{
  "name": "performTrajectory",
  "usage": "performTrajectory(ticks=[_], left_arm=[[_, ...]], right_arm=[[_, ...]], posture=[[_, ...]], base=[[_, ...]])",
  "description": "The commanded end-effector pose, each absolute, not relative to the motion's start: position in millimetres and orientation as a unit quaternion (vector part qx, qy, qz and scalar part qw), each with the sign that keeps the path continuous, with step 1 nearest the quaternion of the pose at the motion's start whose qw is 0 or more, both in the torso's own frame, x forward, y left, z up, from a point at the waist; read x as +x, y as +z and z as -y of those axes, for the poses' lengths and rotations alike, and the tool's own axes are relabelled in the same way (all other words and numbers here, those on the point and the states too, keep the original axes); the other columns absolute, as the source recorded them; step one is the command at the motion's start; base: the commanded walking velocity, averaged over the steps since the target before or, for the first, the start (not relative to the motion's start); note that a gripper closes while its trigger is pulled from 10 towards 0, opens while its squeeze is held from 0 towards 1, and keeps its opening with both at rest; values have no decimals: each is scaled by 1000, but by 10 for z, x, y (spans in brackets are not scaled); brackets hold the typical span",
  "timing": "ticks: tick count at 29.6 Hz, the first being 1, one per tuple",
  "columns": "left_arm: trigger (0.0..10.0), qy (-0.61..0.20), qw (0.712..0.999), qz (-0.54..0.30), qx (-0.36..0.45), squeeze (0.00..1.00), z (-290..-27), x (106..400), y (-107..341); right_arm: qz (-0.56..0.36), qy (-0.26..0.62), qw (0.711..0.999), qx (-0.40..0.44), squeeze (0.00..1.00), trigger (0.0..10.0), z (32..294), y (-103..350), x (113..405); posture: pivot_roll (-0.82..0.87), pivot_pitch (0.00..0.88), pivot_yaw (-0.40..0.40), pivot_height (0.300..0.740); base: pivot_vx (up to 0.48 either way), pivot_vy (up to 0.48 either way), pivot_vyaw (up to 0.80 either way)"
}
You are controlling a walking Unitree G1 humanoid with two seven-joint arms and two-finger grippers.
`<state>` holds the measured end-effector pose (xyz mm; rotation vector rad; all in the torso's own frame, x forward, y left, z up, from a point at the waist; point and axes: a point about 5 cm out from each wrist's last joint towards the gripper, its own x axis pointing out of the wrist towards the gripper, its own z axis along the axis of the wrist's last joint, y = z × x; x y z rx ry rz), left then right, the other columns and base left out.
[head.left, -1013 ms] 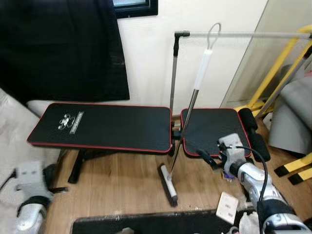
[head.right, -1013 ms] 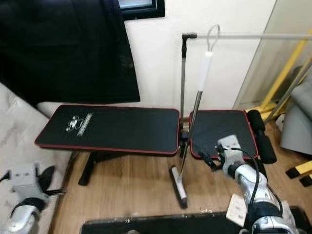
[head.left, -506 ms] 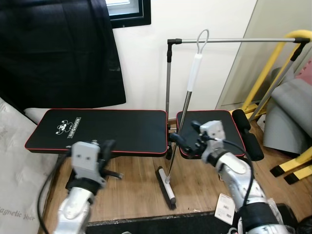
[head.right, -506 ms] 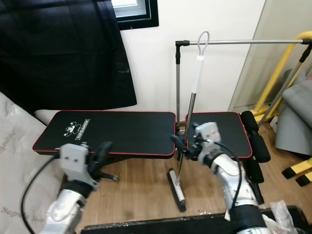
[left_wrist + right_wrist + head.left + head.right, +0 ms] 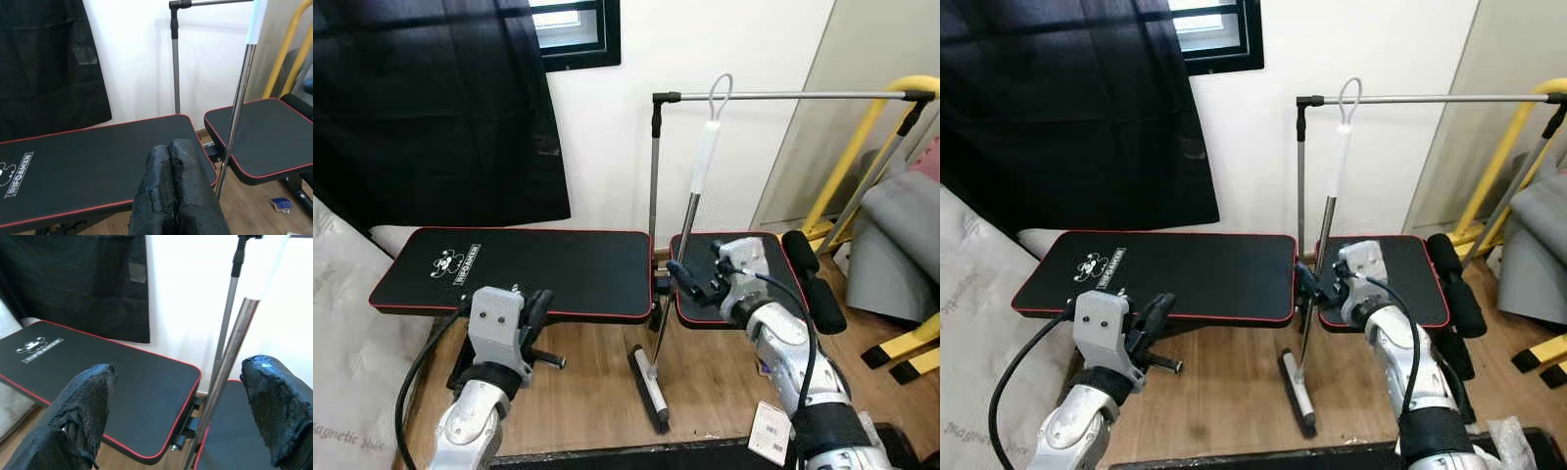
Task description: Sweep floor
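Left eye view looks down on a black weight bench with red piping, standing against a white wall on a wooden floor. All places below are given from this bench. The broom stands at the gap between the bench's long pad and its shorter seat pad; its metal pole leans up to a white grip and a wire loop in front of the horizontal rail of a clothes rack behind the bench. The broom's head rests on the floor just in front of the bench, by the gap.

The right hand is raised in front of the seat pad, right at the broom's pole. In the right wrist view its two black fingers stand wide apart, with the pole running up between them and nearer one finger; whether either finger touches the pole cannot be told. Nothing is gripped.

The left hand is held up in front of the long pad, near its middle, well apart from the broom. In the left wrist view its fingers are pressed together with nothing between them, pointing toward the bench's long pad and the pole beyond.

A dark curtain hangs on the wall behind the bench's far end, partly over a window. Yellow bars and a grey seat stand beyond the seat-pad end.
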<state>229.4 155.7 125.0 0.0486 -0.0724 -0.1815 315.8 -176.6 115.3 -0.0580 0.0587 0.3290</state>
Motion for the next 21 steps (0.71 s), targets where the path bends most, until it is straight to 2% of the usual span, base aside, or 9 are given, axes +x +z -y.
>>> performTrajectory(ticks=[1,9,11,14,21], left_arm=[[10000,-43,999,27,15,0,-1604,2293,1242],[10000,-35,999,13,-1,0,-1585,2289,1241],[10000,-46,999,9,-11,0,-1517,2267,1253],[10000,-44,999,0,-31,0,-1466,2210,1240],[10000,-46,999,-2,-20,0,-1424,2152,1218]], right_arm=[[-36,159,986,-29,0,10000,1770,1159,3151],[-22,168,984,-48,0,10000,1654,1254,3101],[-7,180,982,-62,0,10000,1509,1330,3057],[0,174,982,-76,0,10000,1433,1349,2973],[-1,179,979,-94,0,10000,1390,1319,2816]], posture=[[-69,0,4,740],[-85,0,0,740],[-89,0,-9,740],[-91,0,-16,740],[-95,0,-18,740]], base=[[0,0,0],[0,0,0],[0,0,0],[0,0,0],[0,0,0]])
